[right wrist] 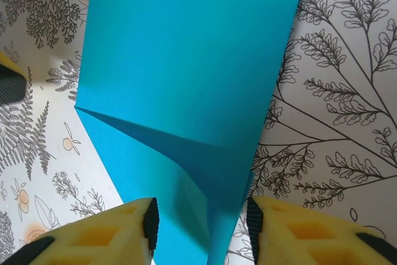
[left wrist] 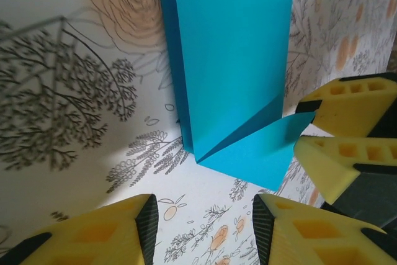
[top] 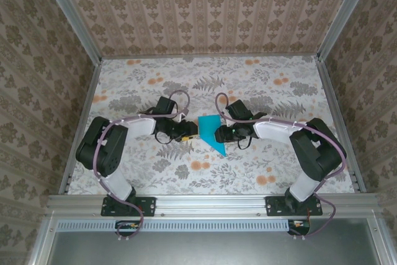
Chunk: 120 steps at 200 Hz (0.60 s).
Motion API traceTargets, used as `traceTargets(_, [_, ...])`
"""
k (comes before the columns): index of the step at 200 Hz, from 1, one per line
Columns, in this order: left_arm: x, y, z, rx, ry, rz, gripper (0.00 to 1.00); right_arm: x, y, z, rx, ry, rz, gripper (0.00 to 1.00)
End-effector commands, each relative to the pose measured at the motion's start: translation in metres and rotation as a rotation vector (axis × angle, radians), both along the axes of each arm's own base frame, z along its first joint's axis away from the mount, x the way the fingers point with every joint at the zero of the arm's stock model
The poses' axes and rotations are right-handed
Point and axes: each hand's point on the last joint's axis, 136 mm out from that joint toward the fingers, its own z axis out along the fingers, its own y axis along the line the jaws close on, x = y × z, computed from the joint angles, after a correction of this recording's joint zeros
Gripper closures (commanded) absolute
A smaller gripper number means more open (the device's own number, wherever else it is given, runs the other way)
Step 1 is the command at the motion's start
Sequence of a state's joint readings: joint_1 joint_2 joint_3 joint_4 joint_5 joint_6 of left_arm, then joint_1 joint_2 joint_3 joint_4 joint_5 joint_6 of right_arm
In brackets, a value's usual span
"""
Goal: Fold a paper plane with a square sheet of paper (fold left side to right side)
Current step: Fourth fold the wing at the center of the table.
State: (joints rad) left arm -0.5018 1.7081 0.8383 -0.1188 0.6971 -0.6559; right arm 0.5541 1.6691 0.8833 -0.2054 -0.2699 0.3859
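Nearest me, on the left wrist camera, the left gripper [left wrist: 203, 218] has its jaws standing well apart with nothing but flowered table between them. It holds nothing and sits just short of the near end of the sheet of paper [left wrist: 229, 60]. On the right wrist camera, the right gripper [right wrist: 200, 218] is about half open and straddles the paper's near edge, where one layer lifts in a shallow ridge. I cannot tell whether either pad touches it, and I judge it is not clamped. From the left wrist view, that same gripper brackets the small corner flap. From above, the paper lies mid-table between the two grippers, folded into a layered, angular shape with a point toward the near right. It is flat on the table [top: 267, 85] apart from the raised flap. I expect it to handle as almost weightless, thin and limp. It will likely slide at any sideways nudge, buckle if pushed edge-on, and keep any stray crease I put in. So I would take it at a free corner where a layer already stands up and pinch lightly near the tip. The other gripper should press the flat body down beside the crease line so it cannot skate while the left side goes over to the right.
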Motion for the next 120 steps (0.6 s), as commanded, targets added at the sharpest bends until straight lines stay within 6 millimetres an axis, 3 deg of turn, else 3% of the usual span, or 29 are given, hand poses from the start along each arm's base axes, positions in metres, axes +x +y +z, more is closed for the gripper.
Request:
traceTargets(1, [0.001,-0.009,0.000,-0.023,0.019,-0.006,0.53,0.007,0.004,0.004,0.015,-0.018,0.015,0.67])
traceTargets(26, [0.001,-0.012,-0.001,-0.024,0.022,-0.006,0.53,0.009,-0.002,0.004,-0.014,-0.024,0.004,0.86])
traceTargets(48, [0.000,-0.014,-0.001,-0.026,0.025,-0.014,0.53,0.010,-0.006,0.006,-0.030,-0.035,-0.007,0.97])
traceTargets(120, [0.002,-0.032,0.002,-0.042,0.017,-0.041,0.57,0.009,-0.012,0.005,-0.052,-0.035,-0.016,0.97])
